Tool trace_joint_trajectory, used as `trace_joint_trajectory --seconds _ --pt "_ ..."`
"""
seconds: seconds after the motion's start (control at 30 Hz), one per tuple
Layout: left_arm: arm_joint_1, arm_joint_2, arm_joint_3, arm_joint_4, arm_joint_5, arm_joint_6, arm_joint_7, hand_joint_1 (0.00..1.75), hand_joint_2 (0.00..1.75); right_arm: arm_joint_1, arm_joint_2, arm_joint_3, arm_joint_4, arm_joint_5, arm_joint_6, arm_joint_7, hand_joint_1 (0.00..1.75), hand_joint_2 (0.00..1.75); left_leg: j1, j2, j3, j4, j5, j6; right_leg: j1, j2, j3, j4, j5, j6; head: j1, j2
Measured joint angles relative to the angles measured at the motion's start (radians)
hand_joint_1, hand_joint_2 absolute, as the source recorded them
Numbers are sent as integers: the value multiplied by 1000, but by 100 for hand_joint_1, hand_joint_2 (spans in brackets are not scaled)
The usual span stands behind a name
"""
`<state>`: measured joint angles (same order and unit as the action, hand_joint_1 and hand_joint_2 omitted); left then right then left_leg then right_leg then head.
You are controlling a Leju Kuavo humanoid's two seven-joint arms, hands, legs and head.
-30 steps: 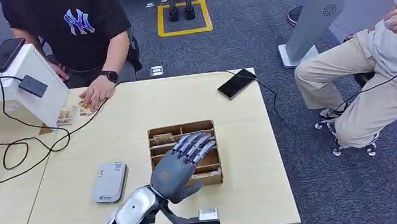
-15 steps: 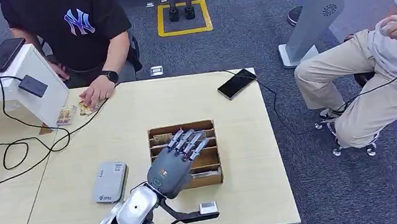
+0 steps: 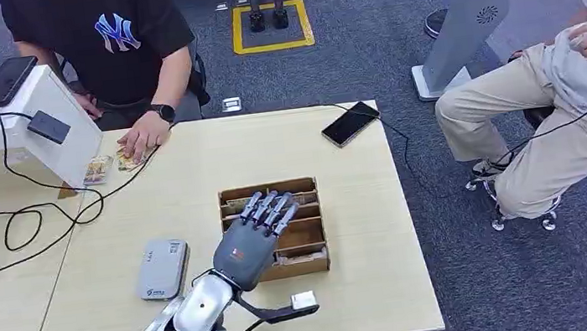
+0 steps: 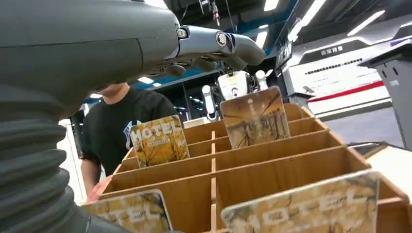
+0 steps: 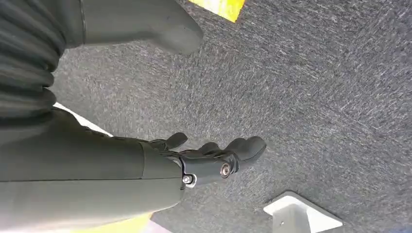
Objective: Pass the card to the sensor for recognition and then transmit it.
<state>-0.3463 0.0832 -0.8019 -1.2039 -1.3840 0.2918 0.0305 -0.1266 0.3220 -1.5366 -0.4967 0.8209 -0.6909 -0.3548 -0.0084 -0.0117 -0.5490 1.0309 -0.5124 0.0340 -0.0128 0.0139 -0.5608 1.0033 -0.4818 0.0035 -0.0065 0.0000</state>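
Note the divider box (image 3: 309,233) – raw matt cardboard or thin wood; glossy printed cards (image 4: 254,117); left hand (image 3: 251,245) – matt grey plastic; forearm brushed metal; table (image 3: 190,178) smooth pale laminate.

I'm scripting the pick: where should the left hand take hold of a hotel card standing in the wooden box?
Probably the top edge. The card stands upright in a narrow slot of the box, its upper part poking above the dividers, lower part walled in. Bring the left hand down from above and pinch both faces of that exposed part.
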Motion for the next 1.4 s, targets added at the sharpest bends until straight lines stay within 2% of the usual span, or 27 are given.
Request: trace_joint_trajectory --seconds 0.23,0.4,0.67,0.73,0.83,1.07,1.4 --pt "0 4 0 8 6 -6 0 0 175 0 1 0 -3 -5 0 1 0 175 0 0 0 0 0 0 0 0 0 0 0 0 0 0" --pt "18 8 1 -8 163 13 -115 0 175 1 1 1 -3 -21 0 -9 0 175 0 0 0 0 0 0 0 0 0 0 0 0 0 0" --pt "36 16 1 -42 199 14 -140 0 175 1 1 1 -3 -24 0 -12 0 175 0 -1 -1 0 0 0 0 0 0 0 0 0 0 0" --pt "42 19 3 -54 245 14 -175 0 175 1 1 1 -3 -25 0 -13 0 175 0 0 -1 0 0 0 0 0 0 0 0 0 0 0" --pt "69 24 8 -102 361 10 -264 0 175 1 1 2 -3 -29 0 -23 0 175 0 0 -1 0 0 0 0 0 0 0 0 0 0 0" --pt "118 48 12 -219 548 -67 -411 0 175 1 0 2 -2 -29 0 -40 0 175 0 -1 -1 0 0 0 0 0 0 0 0 0 0 0" --pt "143 75 12 -273 632 -135 -492 0 175 1 0 1 -1 -19 0 -54 0 175 0 -1 -1 0 0 0 0 0 0 0 0 0 0 0"
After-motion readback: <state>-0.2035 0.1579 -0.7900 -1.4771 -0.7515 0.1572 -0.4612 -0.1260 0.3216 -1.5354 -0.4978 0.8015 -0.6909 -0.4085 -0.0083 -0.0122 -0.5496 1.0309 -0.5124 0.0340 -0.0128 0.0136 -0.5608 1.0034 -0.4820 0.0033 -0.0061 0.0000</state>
